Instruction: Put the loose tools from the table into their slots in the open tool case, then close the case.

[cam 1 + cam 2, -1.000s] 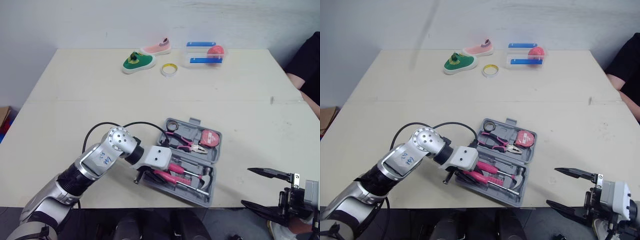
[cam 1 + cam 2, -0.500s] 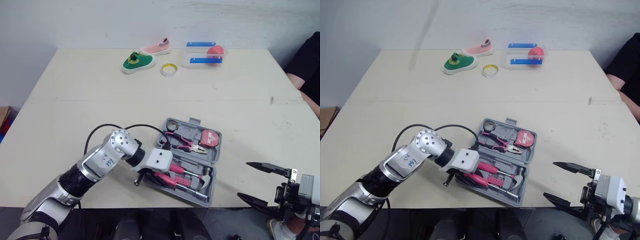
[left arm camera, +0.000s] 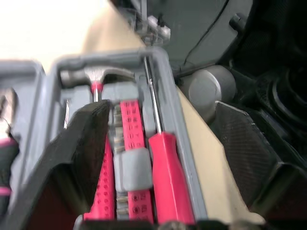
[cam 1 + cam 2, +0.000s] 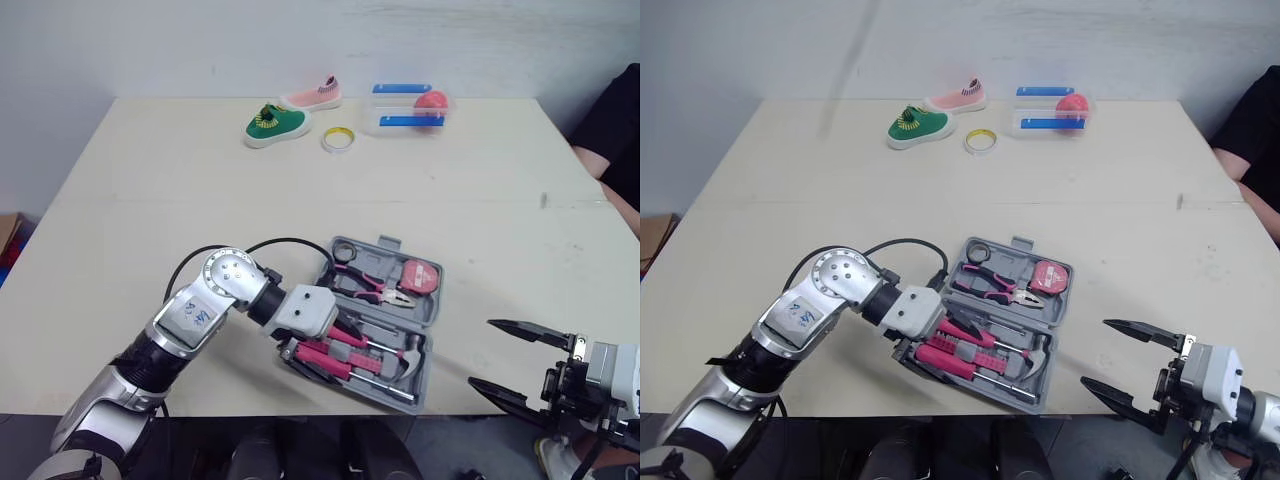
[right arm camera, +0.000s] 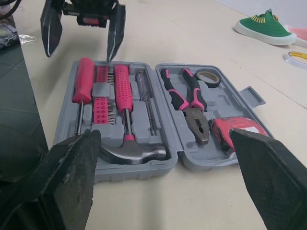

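The grey tool case (image 4: 432, 312) lies open near the table's front edge. It holds pink-handled pliers (image 4: 372, 286), a red tape measure (image 4: 422, 277), a roll of black tape (image 4: 344, 250), a hammer (image 4: 398, 350), a red screwdriver (image 3: 164, 177) and a bit holder (image 3: 130, 167). My left gripper (image 4: 292, 348) is open at the case's near-left end, its fingers (image 3: 86, 143) straddling the screwdriver and bit holder without closing on them. My right gripper (image 4: 482, 353) hangs open off the front edge, right of the case, holding nothing.
At the far side sit a green shoe (image 4: 277, 122), a pink shoe (image 4: 312, 96), a yellow tape roll (image 4: 339, 139) and a clear box with blue lids (image 4: 408, 108). A person's dark sleeve (image 4: 615, 130) is at the right edge. A black cable (image 4: 250, 250) loops over my left wrist.
My left wrist has turned and drawn slightly left over the case's near end, and its gripper has opened. My right gripper has crept a little left toward the table.
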Robot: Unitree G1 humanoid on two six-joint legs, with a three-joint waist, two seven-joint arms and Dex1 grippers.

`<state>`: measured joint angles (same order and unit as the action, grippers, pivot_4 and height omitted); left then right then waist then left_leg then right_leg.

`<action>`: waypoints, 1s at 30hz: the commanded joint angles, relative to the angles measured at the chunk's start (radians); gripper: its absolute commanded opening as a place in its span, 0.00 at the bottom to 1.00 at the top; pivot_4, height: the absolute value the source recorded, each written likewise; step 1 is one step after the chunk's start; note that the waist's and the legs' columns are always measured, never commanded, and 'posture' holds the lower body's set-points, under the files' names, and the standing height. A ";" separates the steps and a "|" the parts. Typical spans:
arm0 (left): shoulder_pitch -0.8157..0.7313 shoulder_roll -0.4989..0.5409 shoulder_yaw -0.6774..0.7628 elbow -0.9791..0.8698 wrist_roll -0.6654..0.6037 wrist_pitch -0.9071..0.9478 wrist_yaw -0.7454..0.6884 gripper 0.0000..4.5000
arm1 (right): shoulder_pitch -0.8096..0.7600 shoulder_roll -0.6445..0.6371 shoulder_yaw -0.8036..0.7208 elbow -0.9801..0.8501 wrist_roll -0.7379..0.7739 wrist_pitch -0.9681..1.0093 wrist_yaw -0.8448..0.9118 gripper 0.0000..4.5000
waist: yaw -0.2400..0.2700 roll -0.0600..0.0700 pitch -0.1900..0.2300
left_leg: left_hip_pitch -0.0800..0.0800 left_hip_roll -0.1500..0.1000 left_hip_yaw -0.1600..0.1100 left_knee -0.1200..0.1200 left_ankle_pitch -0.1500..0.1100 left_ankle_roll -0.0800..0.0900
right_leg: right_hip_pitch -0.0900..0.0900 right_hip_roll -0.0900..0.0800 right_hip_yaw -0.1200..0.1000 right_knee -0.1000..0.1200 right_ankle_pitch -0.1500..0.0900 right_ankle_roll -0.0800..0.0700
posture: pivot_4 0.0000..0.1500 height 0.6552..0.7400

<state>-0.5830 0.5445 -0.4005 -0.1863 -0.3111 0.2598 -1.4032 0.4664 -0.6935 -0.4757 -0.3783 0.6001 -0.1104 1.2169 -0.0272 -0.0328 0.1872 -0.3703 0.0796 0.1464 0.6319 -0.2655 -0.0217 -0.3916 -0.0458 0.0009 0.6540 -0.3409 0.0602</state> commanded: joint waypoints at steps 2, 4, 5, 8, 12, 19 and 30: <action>0.051 -0.038 0.008 0.064 -0.002 -0.133 -0.014 0.28 | 0.029 0.021 -0.008 0.009 0.001 -0.028 0.012 1.00 | 0.000 0.000 0.000 | 0.000 0.000 0.000 0.000 0.000 0.000 | 0.000 0.000 0.000 0.000 0.000 0.000 | 1.00 1.00; 0.075 -0.045 -0.014 0.102 0.049 -0.179 0.007 0.09 | 0.049 0.027 -0.014 0.006 0.003 -0.033 0.018 1.00 | 0.000 0.000 0.000 | 0.000 0.000 0.000 0.000 0.000 0.000 | 0.000 0.000 0.000 0.000 0.000 0.000 | 1.00 1.00; 0.087 -0.045 -0.024 0.115 0.067 -0.193 0.013 0.01 | 0.058 0.029 -0.016 0.007 0.003 -0.038 0.022 1.00 | 0.000 0.000 0.000 | 0.000 0.000 0.000 0.000 0.000 0.000 | 0.000 0.000 0.000 0.000 0.000 0.000 | 1.00 1.00; 0.100 -0.069 -0.035 0.164 0.137 -0.249 0.078 0.01 | 0.065 0.031 -0.020 0.019 0.002 -0.048 0.030 1.00 | 0.000 0.000 0.000 | 0.000 0.000 0.000 0.000 -0.001 0.002 | 0.000 0.000 0.000 0.000 0.000 0.000 | 1.00 1.00; 0.112 -0.067 -0.057 0.203 0.171 -0.278 0.073 0.01 | 0.064 0.030 -0.021 0.039 0.003 -0.060 0.039 1.00 | -0.001 0.000 0.000 | 0.001 0.000 0.000 0.000 -0.003 0.006 | 0.000 0.000 0.000 0.000 0.000 0.000 | 1.00 1.00; 0.111 -0.056 -0.076 0.231 0.208 -0.261 0.081 0.01 | 0.054 0.034 -0.010 0.069 -0.003 -0.078 0.046 1.00 | -0.001 0.001 -0.001 | 0.001 0.001 0.000 0.000 -0.004 0.005 | 0.001 0.000 0.000 0.000 0.000 0.000 | 1.00 1.00; 0.113 -0.034 -0.202 0.295 0.414 -0.315 0.174 0.01 | 0.039 0.051 0.012 0.121 -0.021 -0.111 0.049 1.00 | 0.000 0.005 -0.009 | 0.005 0.000 0.000 0.000 -0.004 0.006 | 0.005 0.000 0.000 -0.001 0.000 0.000 | 1.00 1.00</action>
<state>-0.5030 0.4757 -0.5209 0.0150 -0.0646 -0.0568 -1.2550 0.5115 -0.6512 -0.4708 -0.2559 0.5750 -0.1986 1.2631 -0.0273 -0.0279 0.1782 -0.3640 0.0801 0.1462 0.6319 -0.2702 -0.0152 -0.3853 -0.0460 0.0011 0.6527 -0.3408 0.0600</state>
